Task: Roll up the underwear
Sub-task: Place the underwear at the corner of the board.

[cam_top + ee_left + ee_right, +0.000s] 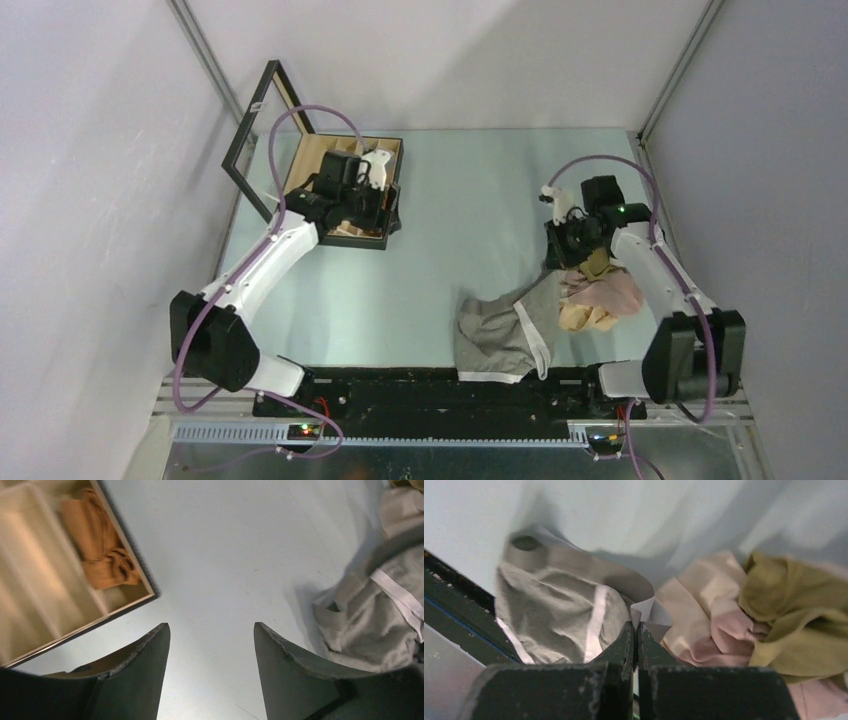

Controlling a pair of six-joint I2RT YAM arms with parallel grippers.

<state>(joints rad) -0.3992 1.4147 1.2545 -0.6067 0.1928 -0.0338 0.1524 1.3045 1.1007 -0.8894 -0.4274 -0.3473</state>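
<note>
- up in the upper left of the top view: black-framed wooden box, lid standing open on its left side
- from the left wrist view, tucked into the box's edge compartment: rust-brown underwear, bunched up
- just past the box's corner: left gripper, released, fingers spread wide with only bare table between them
- lower middle of the top view, right against the near rail: grey underwear with white trim, crumpled, one corner stretched up toward the right
- right of centre: right gripper, clenched tight and, going by the wrist view, pinching a pale flap of the grey underwear; hard to be fully sure tbh
- right side, heaped under and beside that gripper, touching the grey one: beige underwear, pale pink underwear and an olive-yellow piece
</note>
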